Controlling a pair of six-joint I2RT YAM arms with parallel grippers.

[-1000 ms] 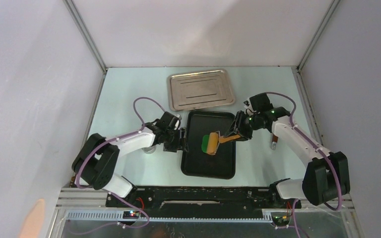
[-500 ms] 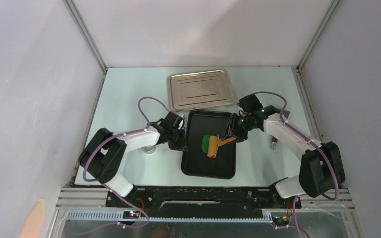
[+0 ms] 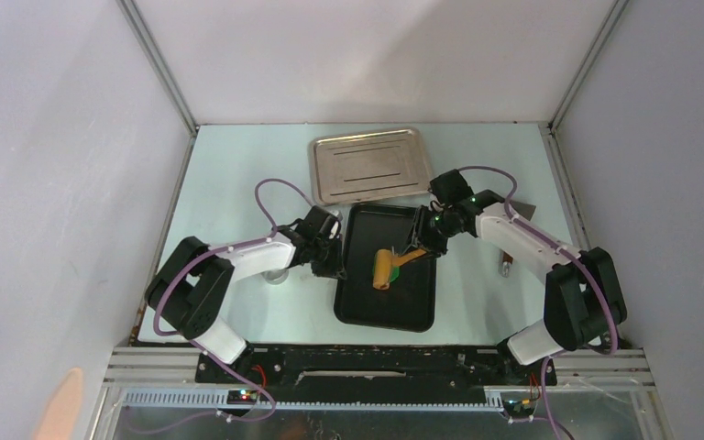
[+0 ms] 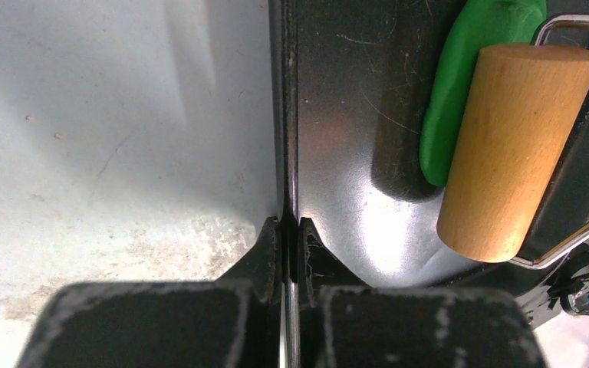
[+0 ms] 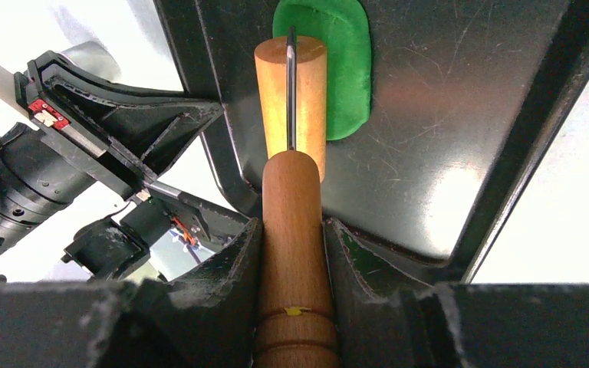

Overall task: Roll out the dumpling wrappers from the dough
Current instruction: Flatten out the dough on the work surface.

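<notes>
The black tray [image 3: 394, 307] lies lengthwise on the table [image 3: 229, 183], between the two arms. A silver tray [image 3: 371, 165] sits just beyond its far edge.

The dough [image 4: 460, 84] lies on the floor of the black tray, about midway along its length and a little left of centre. It is a flattened bright green oval with a smooth edge. The tan wooden head of the roller [image 4: 510, 153] rests on it and covers its left side, so from above the green shows along the head's right side, toward the tray's right rim. From above, the head hides part of the dough.

The left gripper [image 4: 290, 230] is clamped on the tray's left rim. One finger is outside the thin black wall and one inside, both pressed close against it. The dough is to the right of these fingers and clear of them, with a stretch of bare, scratched tray floor between.

The right gripper [image 5: 293, 230] reaches in over the far-right part of the tray. Its fingers [image 5: 230, 261] are closed tightly on the roller's wooden handle, one on each side. From the handle a metal wire runs forward over the head, and the dough shows beside the head. The handle lies between this gripper's fingers and the dough, and neither gripper touches the green.
</notes>
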